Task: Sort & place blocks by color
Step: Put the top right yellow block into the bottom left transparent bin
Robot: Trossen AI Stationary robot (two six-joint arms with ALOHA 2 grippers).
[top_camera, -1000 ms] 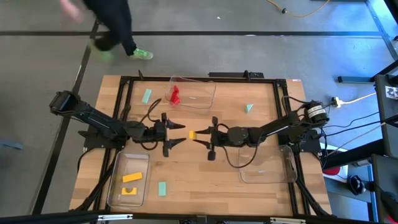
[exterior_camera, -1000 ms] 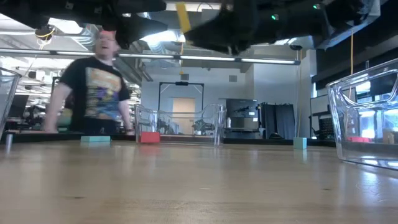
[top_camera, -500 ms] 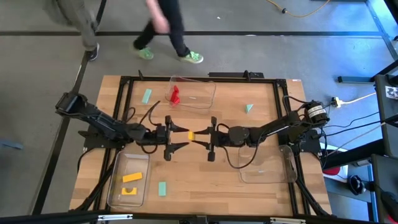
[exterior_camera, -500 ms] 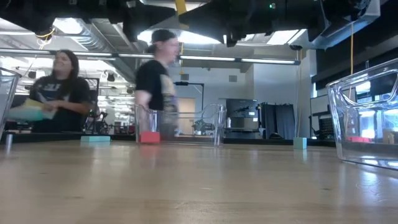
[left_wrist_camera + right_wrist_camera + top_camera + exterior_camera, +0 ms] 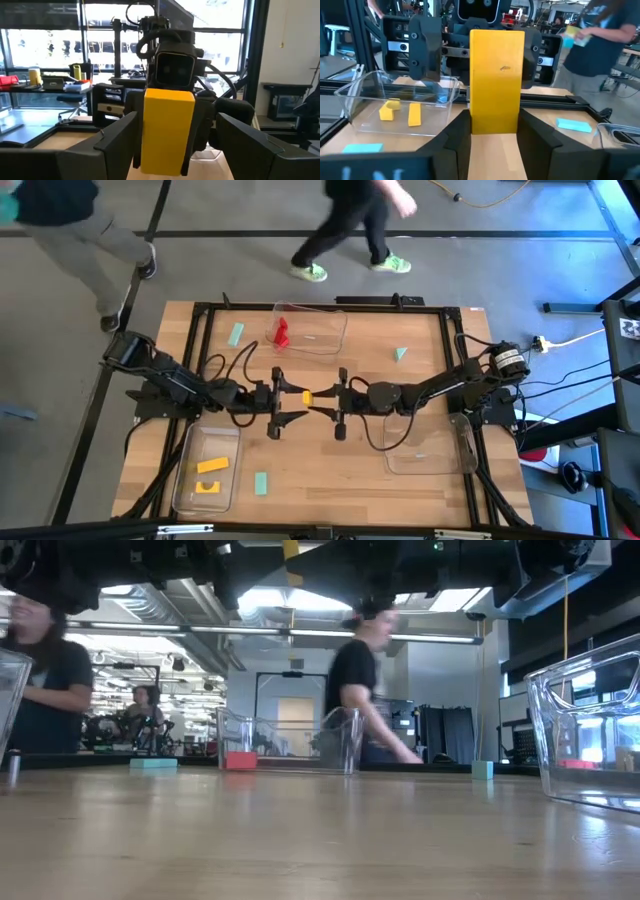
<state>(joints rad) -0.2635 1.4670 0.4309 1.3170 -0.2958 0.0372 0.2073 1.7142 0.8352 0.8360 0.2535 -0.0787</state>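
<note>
**A:** Mid-air over the middle of the table – the right gripper (image 5: 322,398) is pinching a yellow bar (image 5: 308,396) by one end and holding it out toward the other arm. The right wrist view shows the bar clamped squarely between its fingers.

**B:** And the left gripper (image 5: 292,402) is right there, jaws spread wide on either side of the bar's free end, not closed on it. Looks like a handover about to happen, I'd say.

**A:** That fits – the tray with yellow pieces (image 5: 184,470) sits at the near left corner, on the left arm's side. Two yellow blocks (image 5: 211,466) are already lying in it.

**B:** So how far along are we?

**A:** Roughly halfway, by my reckoning. Red looks finished: the far tray (image 5: 340,330) holds the red pieces (image 5: 282,332), a small cluster I can't count apart. Yellow is two in, one in the air.

**B:** And teal?

**A:** Untouched. I count three teal blocks loose on the wood – one at the far left (image 5: 236,334), one at the far right (image 5: 400,353), one near the front edge (image 5: 261,483) just beside the yellow tray. The tray at the near right (image 5: 470,450) looks bare, presumably waiting for them.

**B:** Three trays, then, three yellow, three teal, and red undetermined.
</note>
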